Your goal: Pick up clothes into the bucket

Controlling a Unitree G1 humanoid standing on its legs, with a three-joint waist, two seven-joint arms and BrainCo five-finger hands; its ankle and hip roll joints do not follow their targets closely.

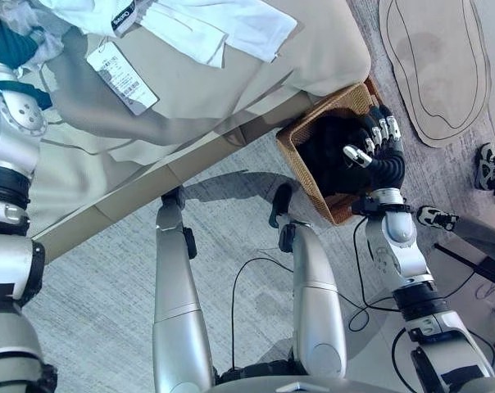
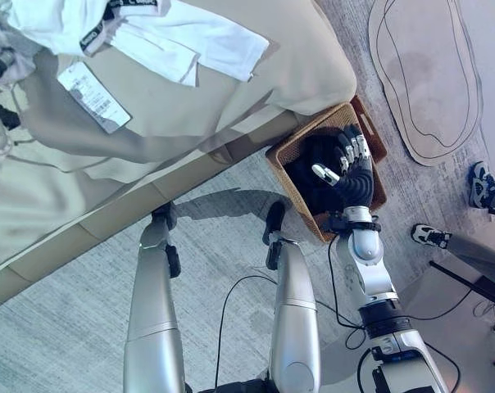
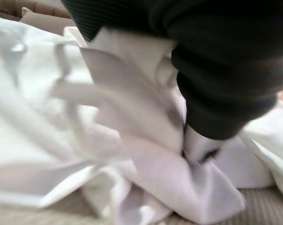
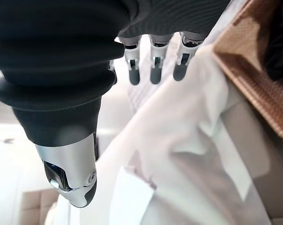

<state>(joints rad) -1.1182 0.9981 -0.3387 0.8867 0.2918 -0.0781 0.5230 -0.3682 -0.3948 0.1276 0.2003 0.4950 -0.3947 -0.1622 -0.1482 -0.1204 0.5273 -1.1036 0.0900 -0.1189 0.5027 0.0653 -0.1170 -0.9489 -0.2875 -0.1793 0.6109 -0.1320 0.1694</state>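
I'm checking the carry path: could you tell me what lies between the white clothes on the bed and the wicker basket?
In the left eye view, only bare beige bedcover lies between the white clothes and the wicker basket.

Baskets: one, woven (image 1: 301, 151), directly under the right hand (image 1: 377, 154).

Dark clothes: one heap (image 1: 325, 155) inside that basket, beneath the right hand's fingers; whether it is one garment or several cannot be told.

White clothes: one bundle (image 1: 223, 24) on the bed (image 1: 256, 74), well apart from the right hand, reaching toward the left arm's side; separate pieces cannot be counted.

Paper tags: one (image 1: 122, 75), just beside the white bundle.

Rugs: one, pale with a dark outline (image 1: 436, 65), on the floor beyond the right hand.

Shoes: two (image 1: 487, 166) (image 1: 436, 218), near the right arm's outer side.
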